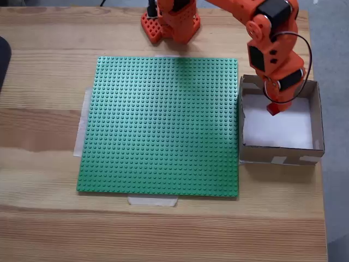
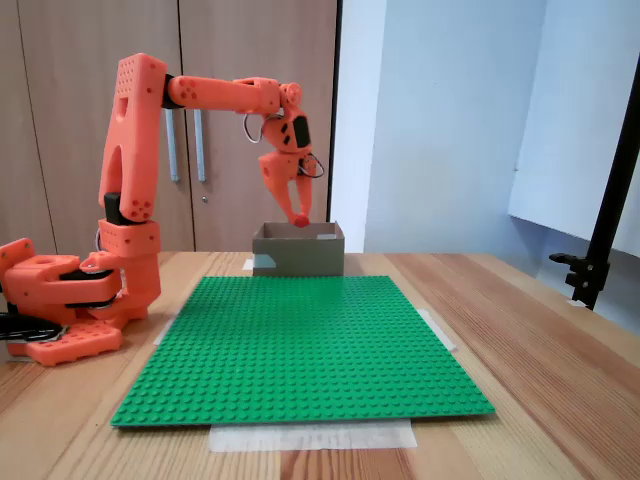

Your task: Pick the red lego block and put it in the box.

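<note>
Currently the gripper [image 1: 273, 108] is closed on the red lego block [image 1: 273, 109], suspended above the box [image 1: 316, 117] interior. Block appears rigid, light, smooth-sided; pinch opposite side walls.

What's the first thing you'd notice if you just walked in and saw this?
The bright orange robot arm jumps out first, reaching from its base at the table's edge over to the box. Its gripper hangs above the box's white floor, pinching the red lego block. Next comes the big green baseplate, taped flat in the middle of the wooden table.
</note>
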